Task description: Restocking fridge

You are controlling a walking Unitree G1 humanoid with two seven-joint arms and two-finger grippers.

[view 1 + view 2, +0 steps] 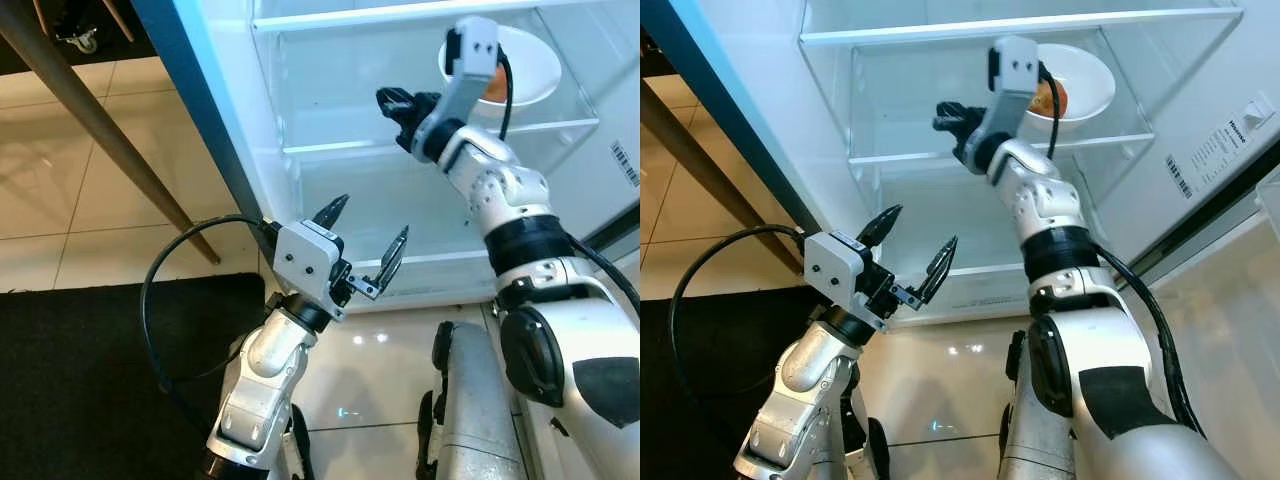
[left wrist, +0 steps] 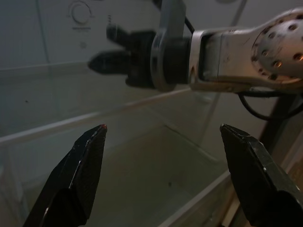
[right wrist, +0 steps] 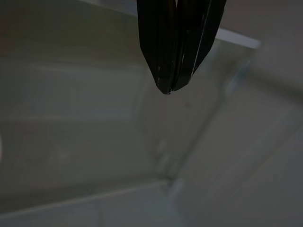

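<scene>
A: Head views first. Where does the restocking stand?

B: The fridge (image 1: 300, 120) is open. On its glass shelf (image 1: 540, 128), at about one o'clock in the left eye view, sits a white bowl (image 1: 535, 60) with an orange-brown round fruit (image 1: 1048, 97) inside, partly hidden by the wrist camera housing. The right hand (image 1: 398, 108) is inside the fridge at about twelve o'clock, just beside the bowl on its nine o'clock side, fingers clenched together around nothing. I judge the bowl is already placed and this arm is at the pull-back step.

A: And the other arm?

B: The left hand (image 1: 368, 243) hangs near the middle of the view, in front of the lower drawer (image 1: 440, 230), released wide and empty.

A: Which way does the bowl point?

B: Mouth up, slightly toward the camera; it is round, so no real long axis. The fruit is the same.

A: Left wrist view?

B: Two spread black fingertips (image 2: 92, 142) frame the clear drawer, with the right arm's wrist crossing above.

A: Right wrist view?

B: Dark. The fingers (image 3: 175, 47) are pressed shut, aimed at the fridge's pale back wall.

A: Next move?

B: Probably drawing the right arm straight out, clear of the bowl rim and shelf edge, then fetching another item.
</scene>
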